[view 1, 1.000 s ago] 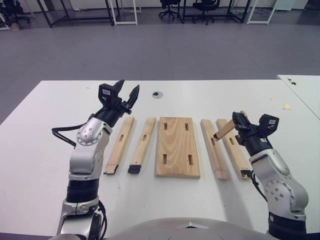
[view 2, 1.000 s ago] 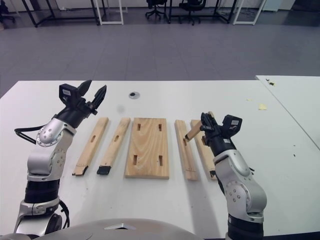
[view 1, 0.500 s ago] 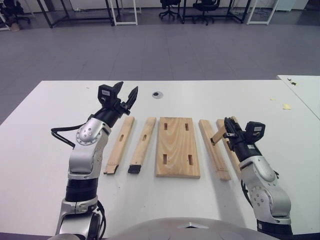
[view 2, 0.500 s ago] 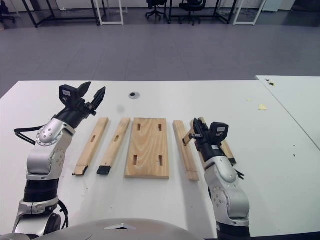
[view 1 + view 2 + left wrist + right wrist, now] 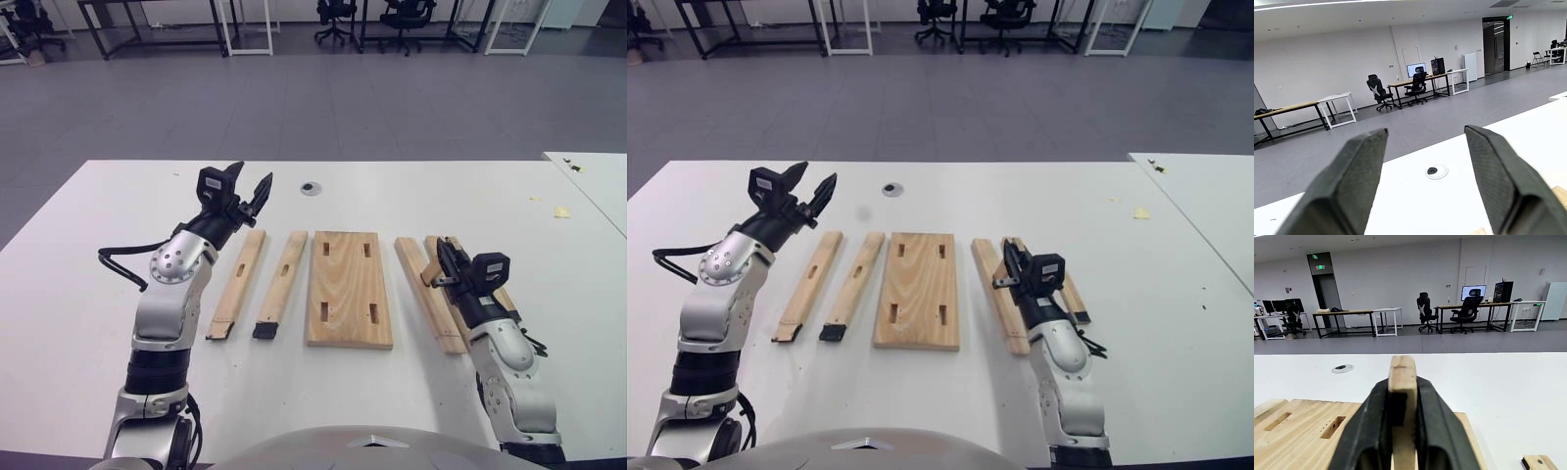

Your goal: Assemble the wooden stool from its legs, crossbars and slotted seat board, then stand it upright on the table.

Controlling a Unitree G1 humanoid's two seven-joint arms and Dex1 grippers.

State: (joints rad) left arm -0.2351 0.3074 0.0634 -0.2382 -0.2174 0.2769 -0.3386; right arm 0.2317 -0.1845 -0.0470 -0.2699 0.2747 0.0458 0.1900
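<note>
Two wooden legs (image 5: 419, 292) lie on the bench (image 5: 88, 255) beneath the right fingers (image 5: 443, 262), clamped on a short crossbar (image 5: 1402, 372), the slotted seat board (image 5: 349, 287) beside them, while farther off the left fingers (image 5: 257, 186) gape empty.

This looks like an open-plan office or lab hall: grey floor (image 5: 323, 108), black swivel chairs (image 5: 1424, 313) at long desks (image 5: 1344, 311), a monitor (image 5: 1473, 291), and a broad white tabletop (image 5: 88, 255).
</note>
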